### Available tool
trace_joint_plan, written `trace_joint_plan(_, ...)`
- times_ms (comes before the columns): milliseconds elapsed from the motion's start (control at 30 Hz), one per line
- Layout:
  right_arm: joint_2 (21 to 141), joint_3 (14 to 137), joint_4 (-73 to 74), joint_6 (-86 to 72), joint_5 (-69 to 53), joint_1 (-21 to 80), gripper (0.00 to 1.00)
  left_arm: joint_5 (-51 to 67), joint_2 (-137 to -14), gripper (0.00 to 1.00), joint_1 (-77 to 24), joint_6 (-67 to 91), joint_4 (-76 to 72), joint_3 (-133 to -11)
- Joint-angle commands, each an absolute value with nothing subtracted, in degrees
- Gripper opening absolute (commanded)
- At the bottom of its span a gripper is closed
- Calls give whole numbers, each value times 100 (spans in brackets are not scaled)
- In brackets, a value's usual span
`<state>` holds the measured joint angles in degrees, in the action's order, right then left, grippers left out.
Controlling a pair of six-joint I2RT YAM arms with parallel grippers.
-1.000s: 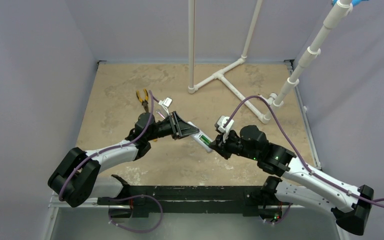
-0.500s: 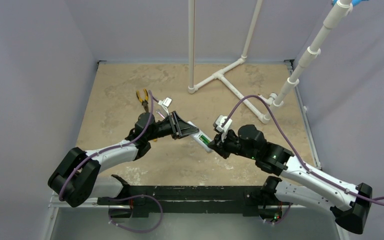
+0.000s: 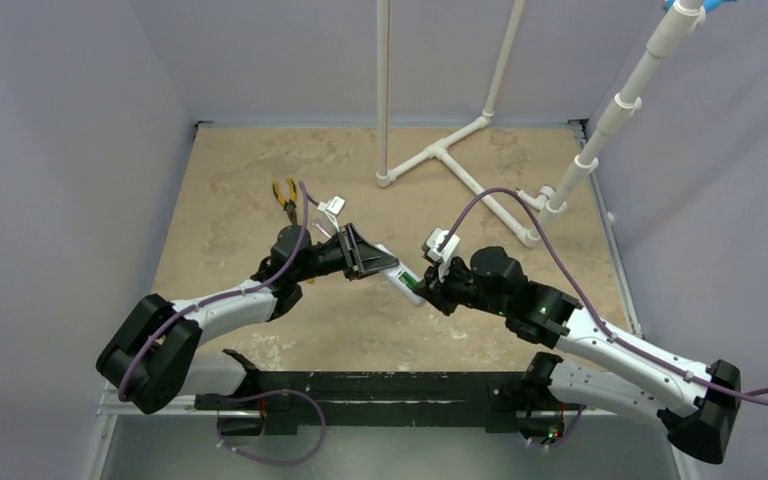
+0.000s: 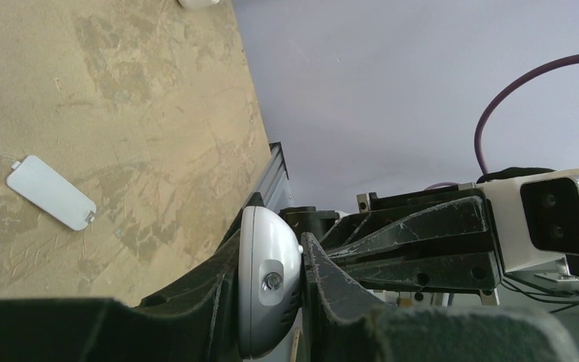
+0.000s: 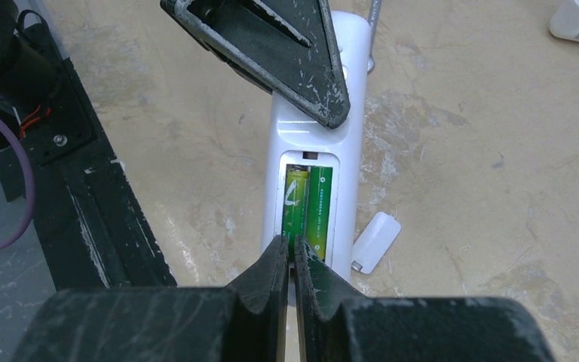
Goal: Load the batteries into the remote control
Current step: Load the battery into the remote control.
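The left gripper (image 4: 271, 264) squeezes the white remote control (image 5: 301, 139) and holds it over the bench (image 5: 482, 188). Two green batteries (image 5: 307, 204) lie side by side in its open slot. The right gripper (image 5: 292, 260) is pinched shut, tips right by them.

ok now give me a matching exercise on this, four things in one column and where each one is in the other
1 two green cylindrical batteries
2 slim white plastic remote control
3 small flat white plastic cover
4 yellow-handled metal pliers

a on the table next to the remote
b on the table beyond the left arm
c seated in the remote's open back
d clamped in the left end effector

Pairs: 1-c, 2-d, 3-a, 4-b
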<state>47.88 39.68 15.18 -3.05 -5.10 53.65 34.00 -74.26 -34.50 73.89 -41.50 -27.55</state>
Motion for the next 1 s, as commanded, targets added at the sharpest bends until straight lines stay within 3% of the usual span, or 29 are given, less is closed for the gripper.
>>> trace_joint_plan(0,4967,4254,1379,-377,-326,5370,5,3551,-7396,0,-3481,7468,-4676,-3034)
trace_joint_plan(333,5063,4416,1393,-439,-225,5371,6,3531,-7388,0,-3480,7394,-4619,-2998)
trace_joint_plan(600,4732,4437,971,-515,163,5371,16,3509,-7367,0,-3482,7301,-4505,-3007)
trace_joint_plan(700,4497,4309,807,-730,798,5368,38,3498,-7305,0,-3488,7247,-4438,-3002)
trace_joint_plan(800,4300,4233,941,-1079,1573,5362,69,3463,-7230,0,-3482,7179,-4386,-3014)
trace_joint_plan(967,4076,4115,1194,-1935,1798,5353,84,3483,-7183,0,-3481,7215,-4768,-3076)
